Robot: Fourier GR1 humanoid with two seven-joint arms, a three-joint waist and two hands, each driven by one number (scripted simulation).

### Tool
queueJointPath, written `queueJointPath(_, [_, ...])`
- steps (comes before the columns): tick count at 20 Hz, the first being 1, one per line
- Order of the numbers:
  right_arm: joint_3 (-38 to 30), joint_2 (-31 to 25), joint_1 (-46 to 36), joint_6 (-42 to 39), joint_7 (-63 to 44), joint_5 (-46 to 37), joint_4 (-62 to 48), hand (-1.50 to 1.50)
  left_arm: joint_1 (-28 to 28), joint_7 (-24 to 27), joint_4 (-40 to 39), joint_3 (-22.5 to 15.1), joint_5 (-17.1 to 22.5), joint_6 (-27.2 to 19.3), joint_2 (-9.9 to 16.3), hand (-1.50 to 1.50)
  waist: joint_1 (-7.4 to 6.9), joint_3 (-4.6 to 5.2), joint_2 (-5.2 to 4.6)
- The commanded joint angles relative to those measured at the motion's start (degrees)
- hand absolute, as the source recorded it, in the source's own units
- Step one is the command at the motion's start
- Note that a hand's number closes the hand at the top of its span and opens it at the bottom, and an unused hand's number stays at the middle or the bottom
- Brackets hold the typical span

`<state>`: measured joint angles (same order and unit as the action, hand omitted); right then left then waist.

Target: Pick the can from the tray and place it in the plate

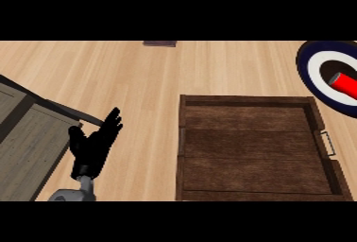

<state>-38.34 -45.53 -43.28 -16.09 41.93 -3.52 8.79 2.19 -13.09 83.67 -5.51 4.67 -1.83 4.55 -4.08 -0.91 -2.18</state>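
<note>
In the head view, a pale wooden counter [140, 80] fills the scene. A dark wooden tray [251, 147] with a raised rim lies at the lower right. At the right edge, partly cut off, sits a plate [312, 71] ringed in dark blue and white, and the red can [346, 84] lies tilted on it, well apart from the tray. A grey-planked crate [24, 142] stands at the left. The left hand [94, 144] rests beside the crate, fingers straight and up, grasping nothing. The right hand does not show.
</note>
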Motion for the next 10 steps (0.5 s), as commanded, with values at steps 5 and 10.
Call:
queueJointPath(5, [1.0,-2.9,8.1,-15.8,4.9,-0.6,-0.2,-1.5,-3.2,0.9,0.1,0.8,1.0,1.3,0.9,0.0,0.59,0.13,0.3])
queueJointPath(10, [2.9,-3.9,13.3,-19.3,9.0,-2.1,2.6,-1.5,-0.9,-0.2,-2.1,1.2,0.4,-0.7,-0.2,0.0,2.57,0.1,0.38])
